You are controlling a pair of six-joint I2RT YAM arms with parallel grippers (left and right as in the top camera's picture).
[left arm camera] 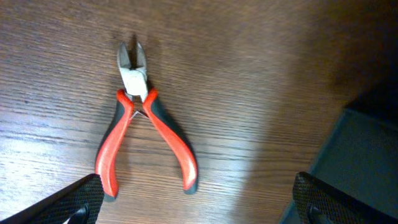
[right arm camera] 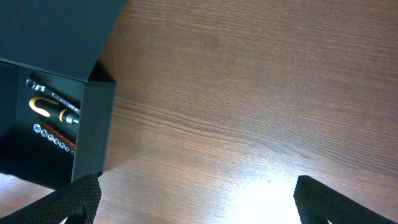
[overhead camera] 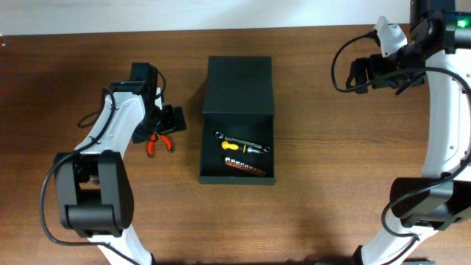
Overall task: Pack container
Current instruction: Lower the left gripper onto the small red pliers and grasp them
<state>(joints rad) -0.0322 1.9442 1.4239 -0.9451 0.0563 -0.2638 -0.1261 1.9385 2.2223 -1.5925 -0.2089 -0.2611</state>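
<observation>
Left of centre, the left gripper point(left arm camera: 198, 205), jaws spread, hangs over red-handled pliers point(left arm camera: 140, 99) on the wooden table point(overhead camera: 316, 184). At centre lies the open dark green container point(overhead camera: 239, 85), hand tools point(overhead camera: 243, 151) inside. At upper right, the right gripper point(right arm camera: 199, 204) has its jaws spread, holding nothing.

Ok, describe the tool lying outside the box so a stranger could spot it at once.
Find the dark green container, open in the middle of the wooden table. Beside it, towards the left arm, the pliers lie flat on the wood. They are the only tool outside the box, with red-and-black handles and a short silver cutting head.
</observation>
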